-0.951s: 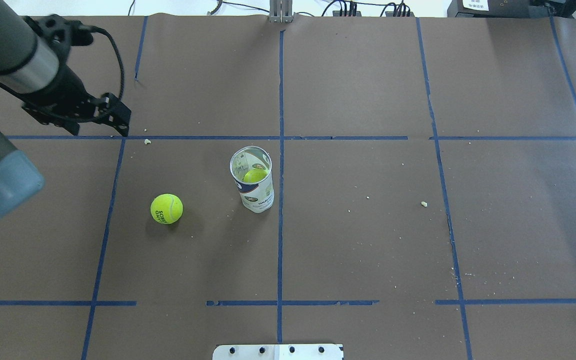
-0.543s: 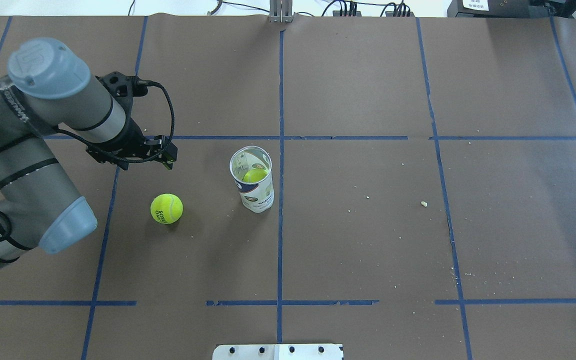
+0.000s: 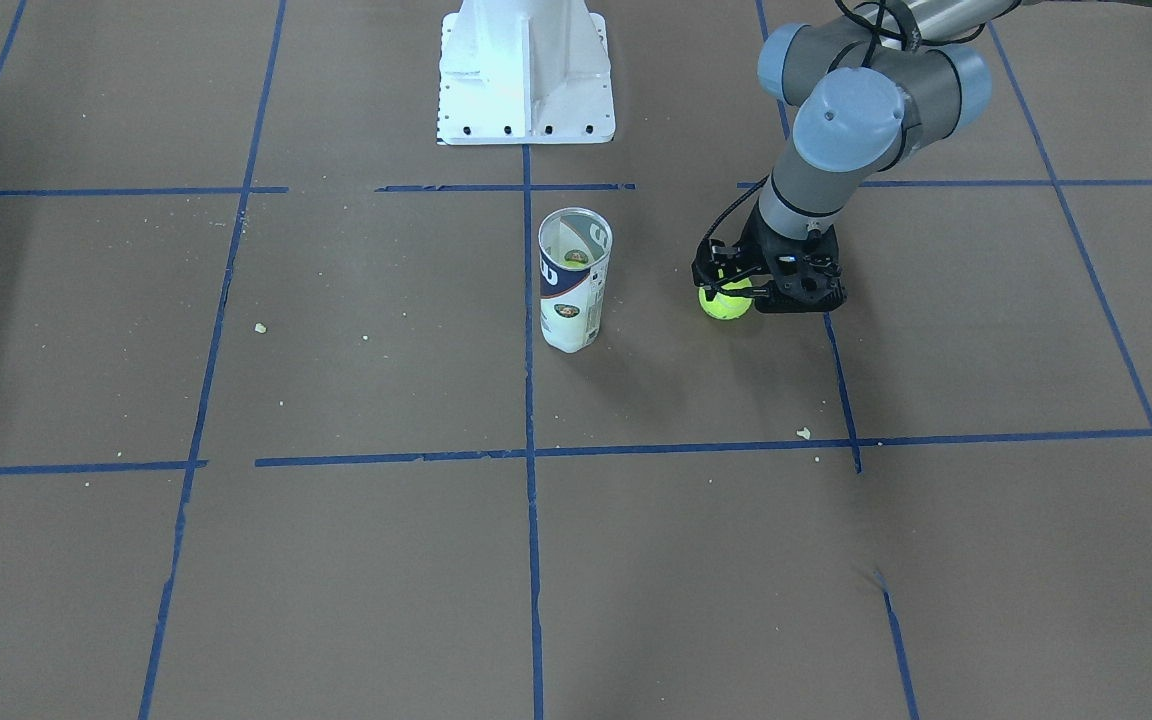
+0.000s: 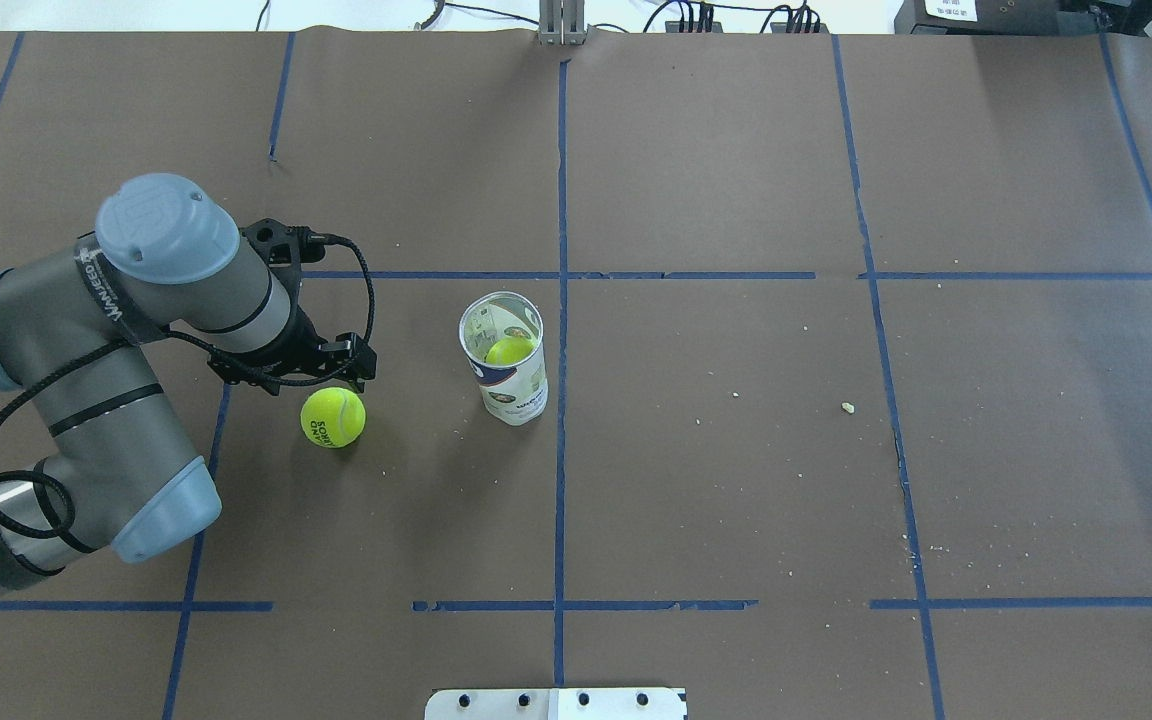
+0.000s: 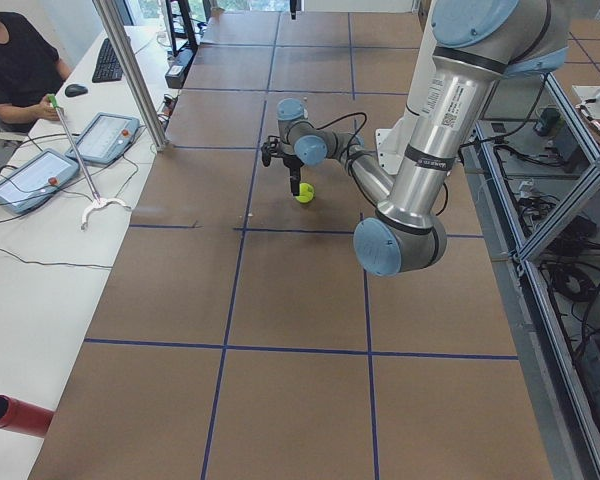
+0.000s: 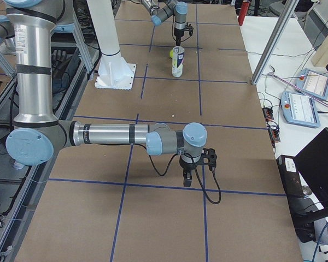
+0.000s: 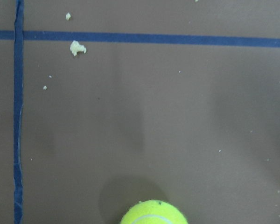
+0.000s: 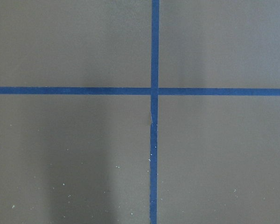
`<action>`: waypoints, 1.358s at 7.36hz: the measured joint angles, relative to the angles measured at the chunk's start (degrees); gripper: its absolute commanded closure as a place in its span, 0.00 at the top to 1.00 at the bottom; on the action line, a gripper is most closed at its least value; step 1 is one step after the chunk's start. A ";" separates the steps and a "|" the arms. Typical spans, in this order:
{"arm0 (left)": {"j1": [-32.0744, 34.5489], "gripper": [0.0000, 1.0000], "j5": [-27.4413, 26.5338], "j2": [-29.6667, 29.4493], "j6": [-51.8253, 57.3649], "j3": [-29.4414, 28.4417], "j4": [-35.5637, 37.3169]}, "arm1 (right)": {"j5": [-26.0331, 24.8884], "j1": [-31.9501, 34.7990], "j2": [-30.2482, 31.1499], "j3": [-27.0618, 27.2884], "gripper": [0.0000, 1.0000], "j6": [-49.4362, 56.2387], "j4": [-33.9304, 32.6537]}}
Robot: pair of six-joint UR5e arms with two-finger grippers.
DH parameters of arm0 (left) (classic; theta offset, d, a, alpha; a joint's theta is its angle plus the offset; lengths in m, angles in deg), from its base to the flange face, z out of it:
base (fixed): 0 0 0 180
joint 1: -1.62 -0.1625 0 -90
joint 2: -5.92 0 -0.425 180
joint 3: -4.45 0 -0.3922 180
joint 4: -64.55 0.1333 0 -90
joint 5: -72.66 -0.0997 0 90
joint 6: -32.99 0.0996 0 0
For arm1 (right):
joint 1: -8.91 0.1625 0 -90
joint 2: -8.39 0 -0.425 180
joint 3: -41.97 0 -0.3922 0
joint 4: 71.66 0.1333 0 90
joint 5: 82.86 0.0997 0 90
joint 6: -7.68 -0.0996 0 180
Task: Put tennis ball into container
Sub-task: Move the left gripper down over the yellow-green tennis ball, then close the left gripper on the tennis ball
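Observation:
A yellow-green tennis ball (image 4: 333, 417) lies loose on the brown table, also seen as the ball (image 3: 726, 303) in the front view and at the bottom edge of the left wrist view (image 7: 153, 213). My left gripper (image 4: 324, 370) hangs open just above and behind it, pointing down, not touching it. The clear container (image 4: 506, 362) with a navy and white label stands upright to the ball's right. A second tennis ball (image 4: 510, 350) sits inside it. My right gripper (image 6: 188, 177) shows only in the right side view, far from both, and I cannot tell its state.
Blue tape lines (image 4: 561, 300) split the brown paper into squares. Small pale crumbs (image 4: 847, 407) are scattered about. The white robot base (image 3: 524, 75) stands in front of the container. Operators' tablets (image 5: 100, 135) lie on a side desk.
My left arm swung in from the far left corner toward the loose ball and now hangs right by it. Ball and container have not moved.

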State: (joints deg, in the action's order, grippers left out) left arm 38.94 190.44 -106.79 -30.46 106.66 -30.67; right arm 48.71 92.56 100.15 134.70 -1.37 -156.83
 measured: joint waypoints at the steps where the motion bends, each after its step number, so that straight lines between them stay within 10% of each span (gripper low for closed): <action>1: -0.60 1.00 -0.04 0.27 -0.63 -0.45 -1.11 | 0.00 0.01 0.00 0.00 1.00 0.00 0.00; 5: -2.16 0.89 -0.09 0.47 -1.57 -2.52 -3.32 | 0.00 0.03 0.00 0.00 1.00 0.00 0.00; 7: -2.24 0.17 -0.09 0.42 -2.11 -3.15 -4.35 | 0.00 0.03 0.00 0.00 1.00 0.00 0.00; 8: -2.25 0.00 -0.08 0.41 -2.52 -2.92 -4.48 | 0.00 0.03 0.00 0.00 1.00 0.00 0.00; 10: -1.22 0.00 0.11 1.05 -2.32 2.65 -1.51 | 0.00 0.03 0.00 0.00 1.00 0.00 0.00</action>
State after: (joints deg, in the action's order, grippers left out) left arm 37.72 190.55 -105.74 -32.78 109.31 -32.18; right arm 48.71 92.58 100.15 134.70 -1.37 -156.83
